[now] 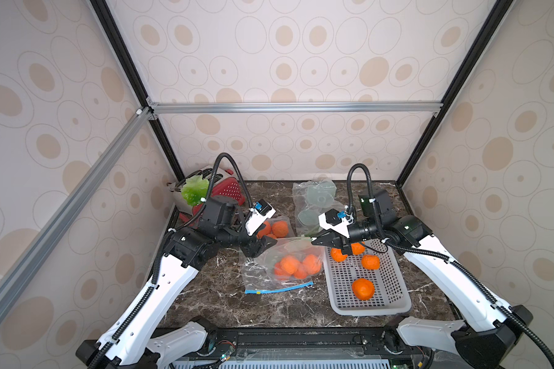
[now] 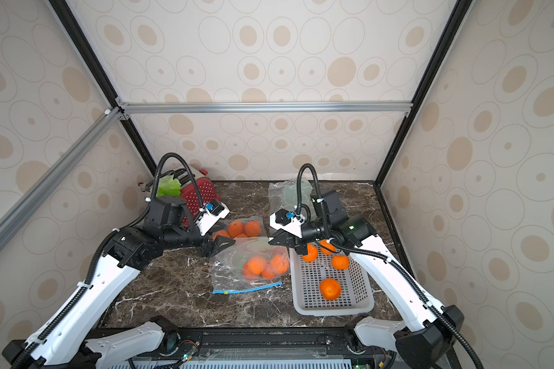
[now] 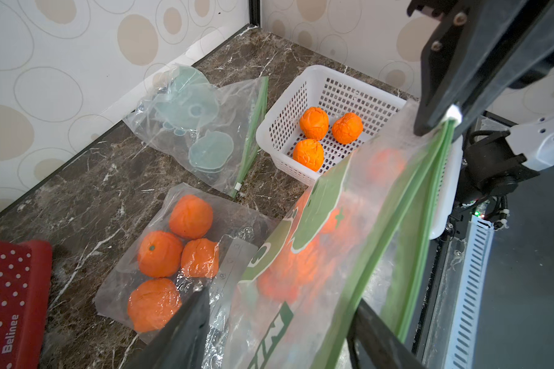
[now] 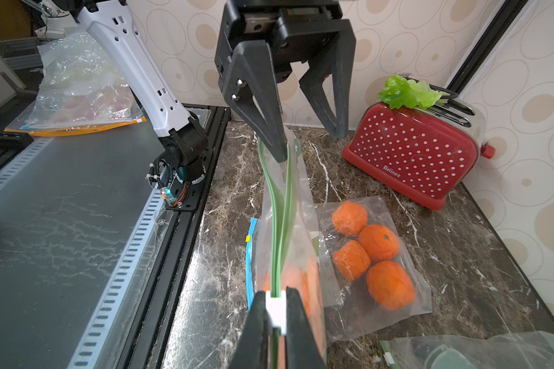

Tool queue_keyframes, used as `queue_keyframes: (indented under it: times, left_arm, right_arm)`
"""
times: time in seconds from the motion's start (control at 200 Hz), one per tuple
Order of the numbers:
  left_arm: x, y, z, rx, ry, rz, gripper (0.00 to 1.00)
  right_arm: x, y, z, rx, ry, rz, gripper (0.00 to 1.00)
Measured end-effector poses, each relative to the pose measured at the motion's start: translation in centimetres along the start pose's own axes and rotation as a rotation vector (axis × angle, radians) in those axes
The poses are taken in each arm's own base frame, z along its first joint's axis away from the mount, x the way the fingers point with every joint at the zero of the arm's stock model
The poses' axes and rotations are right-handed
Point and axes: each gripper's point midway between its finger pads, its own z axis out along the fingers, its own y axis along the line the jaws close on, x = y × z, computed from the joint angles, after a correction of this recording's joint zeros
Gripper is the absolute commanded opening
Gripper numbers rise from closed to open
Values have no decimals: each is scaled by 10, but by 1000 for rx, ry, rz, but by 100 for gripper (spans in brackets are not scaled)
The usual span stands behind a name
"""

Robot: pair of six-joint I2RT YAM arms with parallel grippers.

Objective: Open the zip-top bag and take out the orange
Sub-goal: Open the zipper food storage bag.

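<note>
Nearest to you on the dark marble table [image 1: 224,303], on your right arm's side, a white basket [image 1: 370,311] is holding four loose oranges [image 1: 362,289], so it is probably serving as the drop-off place. Beside it, the blue zip strip [image 1: 279,287] of a spare bag is lying flat beneath the work. Just beyond, the zip-top bag [image 1: 269,258] is hanging lifted between your two arms, with its green zip [image 4: 283,230] stretched along the top. The oranges [image 1: 293,266] you are after are sitting bunched at its bottom, sagging away from the seal, which likely leaves the track free. Your right claw [image 1: 316,240] is clenching the white slider [image 4: 276,306] at one end, seemingly so that a pull runs straight along the zip. Your left claw [image 4: 310,145] is standing released, straddling the bag's opposite top corner with one finger [image 4: 263,121] touching the green band, apparently readying to pinch and anchor that end. The two green bands are bowing apart partway along; I cannot tell how far the seal is parted. Farther back, a second bag of oranges [image 1: 280,228], a bag of pale green discs [image 1: 314,198] and a red toaster [image 1: 229,191] topped with lettuce [image 1: 194,190] are lying out of the way.
</note>
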Motion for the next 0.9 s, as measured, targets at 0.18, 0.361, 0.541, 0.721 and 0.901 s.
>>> queue_keyframes:
  times: [0.18, 0.361, 0.541, 0.721, 0.901]
  left_arm:
    - [11, -1, 8, 7, 32, -15, 46]
    - [4, -3, 10, 15, 2, -28, 2]
    - [-4, 7, 2, -63, -37, -55, 0]
    - [-11, 25, -43, -259, -71, -93, 0]
    - [-21, 44, -118, -522, -133, -115, 0]
  right_arm:
    - [-2, 0, 0, 2, -5, -3, 3]
    - [-2, -1, 2, 4, -7, 2, 28]
    - [4, -4, 4, 49, -25, 10, 63]
    - [-4, -11, -7, 166, -79, -10, 67]
    - [-28, -24, -18, 256, -154, -40, 66]
